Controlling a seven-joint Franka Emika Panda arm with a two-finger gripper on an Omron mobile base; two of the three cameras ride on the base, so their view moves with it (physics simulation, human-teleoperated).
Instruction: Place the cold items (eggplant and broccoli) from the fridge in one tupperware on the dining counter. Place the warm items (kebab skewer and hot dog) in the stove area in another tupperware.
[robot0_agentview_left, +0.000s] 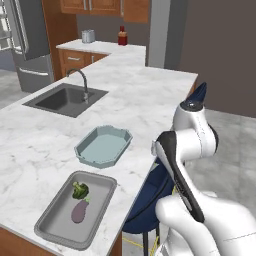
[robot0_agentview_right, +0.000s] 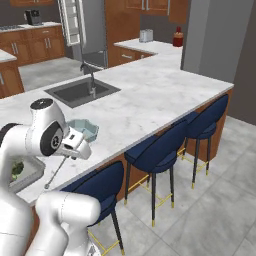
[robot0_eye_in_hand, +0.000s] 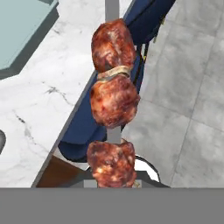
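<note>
So the fingers (robot0_eye_in_hand: 113, 183) are pinched tight on the kebab skewer (robot0_eye_in_hand: 113, 103), gripping it down at the bottom chunk of meat. In the hand view the stick runs straight up away from the fingers, with three browned meat pieces stacked along it and a thin pale slice squeezed between the top two. The skewer hangs out past the edge of the marble tabletop (robot0_eye_in_hand: 39, 100), over a blue stool (robot0_eye_in_hand: 87, 127) and the grey tile floor (robot0_eye_in_hand: 192, 87).

From the right base view the skewer (robot0_agentview_right: 56, 172) shows as a thin stick slanting down from the hand, against the marble tabletop, to the left of the nearest blue stool (robot0_agentview_right: 97, 187).

The light blue tub (robot0_agentview_left: 103, 146) sits on the tabletop just off to the side of the fingers, and nothing's in it. A corner of it (robot0_eye_in_hand: 22, 30) shows at the upper left of the hand view too. The grey tub (robot0_agentview_left: 55, 220) is further along the tabletop, to the left of the fingers in the right base view, and it has the broccoli (robot0_agentview_left: 80, 190) and the eggplant (robot0_agentview_left: 80, 211) lying in it, close together.

Well beyond the fingers, across the tabletop, there's the sink (robot0_agentview_left: 65, 99) with its faucet (robot0_agentview_left: 82, 82).
</note>
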